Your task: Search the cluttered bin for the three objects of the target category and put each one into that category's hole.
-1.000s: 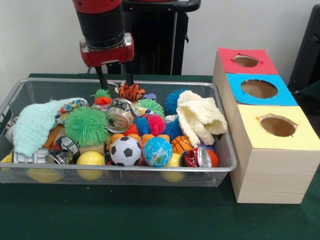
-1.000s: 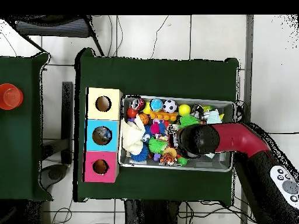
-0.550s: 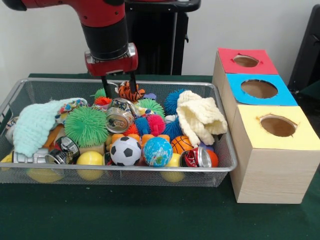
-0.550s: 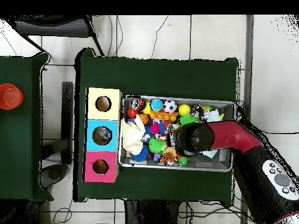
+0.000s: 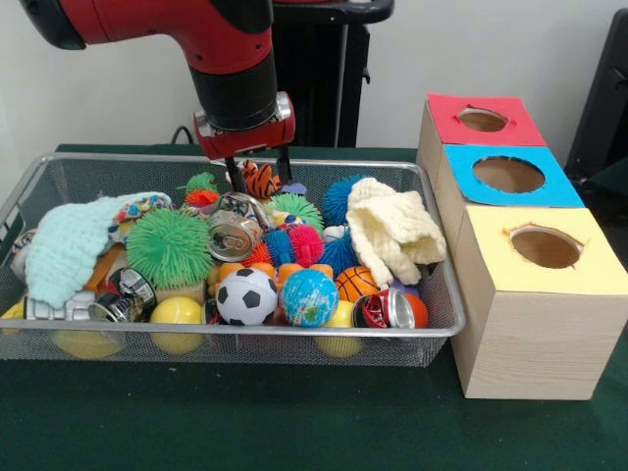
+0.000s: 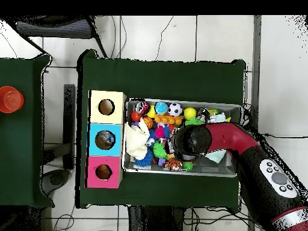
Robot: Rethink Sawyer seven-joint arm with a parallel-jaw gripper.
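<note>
gripper (image 5: 259,172) | fingers spread wide, nothing held | tiger toy (image 5: 261,180) sits behind them | bin (image 5: 294,162) far side

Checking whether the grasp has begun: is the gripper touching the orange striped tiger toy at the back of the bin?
No. In the front view the gripper seems to straddle the tiger toy with open fingers, but no contact or gap shows; overhead, the toy shows clear of the arm.

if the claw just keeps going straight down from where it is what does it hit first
Most likely the crumpled silver can in front of the orange tiger-striped toy: the open claw points down over that part of the wire bin. Depth is hard to judge from here.
</note>
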